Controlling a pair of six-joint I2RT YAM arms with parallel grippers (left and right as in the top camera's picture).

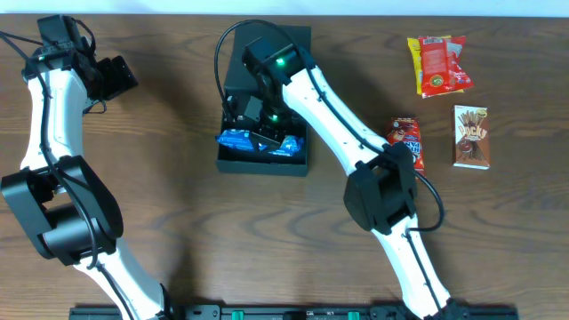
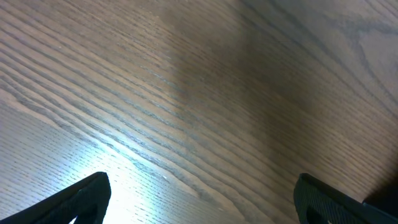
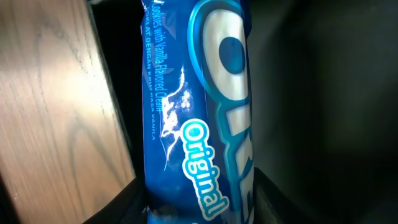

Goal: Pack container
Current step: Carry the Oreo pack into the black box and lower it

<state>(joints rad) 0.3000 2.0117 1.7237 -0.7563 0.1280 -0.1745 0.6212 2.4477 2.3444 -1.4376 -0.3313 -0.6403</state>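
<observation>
Nothing packed yet: one blue cookie packet (image 1: 238, 140) is held in the right gripper (image 1: 258, 123), over the box. Three snacks wait on the table (image 1: 178, 222), well off to that gripper's right: red-yellow bag (image 1: 437, 64), red packet (image 1: 406, 140), brown stick box (image 1: 470, 135). Right gripper is low with the packet. Its wrist cam shows mostly blue wrapper, clamped between the fingers. Left gripper (image 2: 202, 205) hangs far off over the table, fingers wide apart, holding nothing.
</observation>
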